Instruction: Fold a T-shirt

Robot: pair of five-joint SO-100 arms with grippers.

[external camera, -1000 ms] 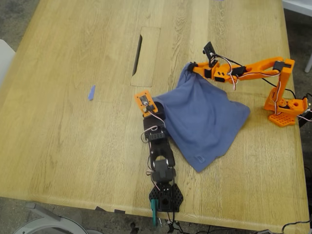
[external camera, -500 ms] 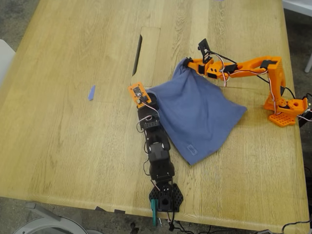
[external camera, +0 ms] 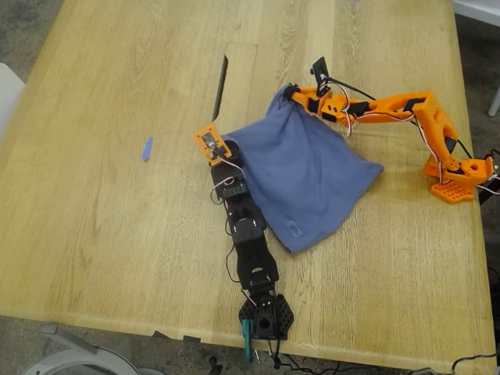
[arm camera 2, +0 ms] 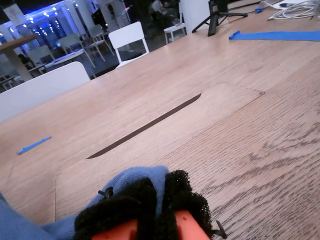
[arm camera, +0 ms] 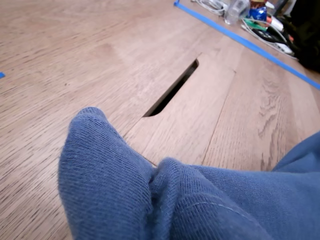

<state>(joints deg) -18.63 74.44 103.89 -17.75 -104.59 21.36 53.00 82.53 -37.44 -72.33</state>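
**A:** Where's the T-shirt [external camera: 301, 176] at? Looks bunched.

**B:** It's strung between both grippers, right of centre in the exterior view. One edge is lifted and the rest is draped on the counter [external camera: 117, 234] toward the orange arm's base. My first gripper [external camera: 221, 152], on the black arm, is clamped on a wad of cloth. The jaws themselves are buried under fabric in its wrist view, so the grip is judged from the lifted corner. My second gripper [external camera: 293, 94] is closed on a small blue tuft, with the black foam pads [arm camera 2: 190, 200] pinched around it.

**A:** What could go wrong?

**B:** Probably two things. Only a thin pinch is held by the second gripper, so the fabric could be yanked out if the edge gets pulled tight. And the counter slot [external camera: 221, 86] sits just beyond both grippers – a fold laid down there could be caught or lumped. Plus the trailing part is rumpled, so creases may get folded in.
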